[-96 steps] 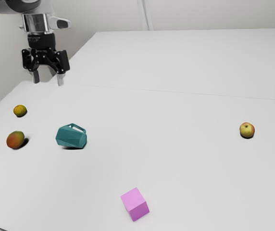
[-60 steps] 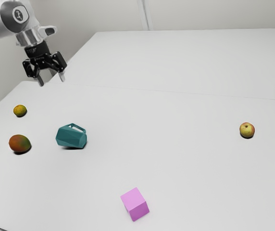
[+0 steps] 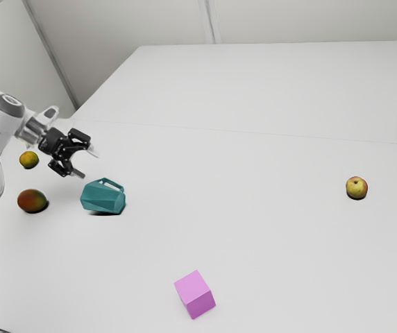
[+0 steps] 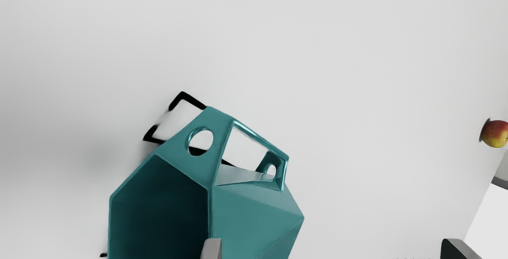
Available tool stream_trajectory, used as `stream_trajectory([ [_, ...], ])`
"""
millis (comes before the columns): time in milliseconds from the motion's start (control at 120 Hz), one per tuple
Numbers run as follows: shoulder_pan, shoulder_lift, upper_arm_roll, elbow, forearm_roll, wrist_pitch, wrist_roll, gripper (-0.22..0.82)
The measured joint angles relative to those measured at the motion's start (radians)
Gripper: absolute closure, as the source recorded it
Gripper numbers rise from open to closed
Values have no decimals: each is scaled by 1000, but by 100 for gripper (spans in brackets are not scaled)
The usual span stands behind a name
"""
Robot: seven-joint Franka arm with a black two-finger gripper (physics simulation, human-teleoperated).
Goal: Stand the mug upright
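In the exterior view, the hand (image 3: 87, 164) has been brought lower and tilted towards the mug (image 3: 103, 197), the mango (image 3: 32, 200) has been shifted slightly, and the mug is still seen on its side on the table (image 3: 254, 229)! Over to the wrist view: the fingers (image 4: 212, 250) are spread wide, nothing gripped, one seen across the mouth's edge (image 4: 209, 211). The mug's body should be centred between them before any squeeze, the handle (image 4: 219, 122) kept clear, then the mouth turned upward and the base lowered gently

mug (image 4: 254, 207): smooth, faint gloss | table (image 3: 268, 243): smooth, matt | pink cube (image 3: 194, 295): matt
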Motion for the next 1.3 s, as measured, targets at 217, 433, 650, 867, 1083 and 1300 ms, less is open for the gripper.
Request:
stream_trajectory([
  [217,33,27,7,-22,-107,11,166,0],
  [433,58,68,7,-17,-179,9,293,0],
  [650,63,96,7,-24,-241,-4,382,0],
  [867,65,103,7,-86,-288,-29,446,0],
  [1083,67,53,14,-139,-284,-44,499,0],
  [1300,69,23,31,-188,-282,-55,537,0],
])
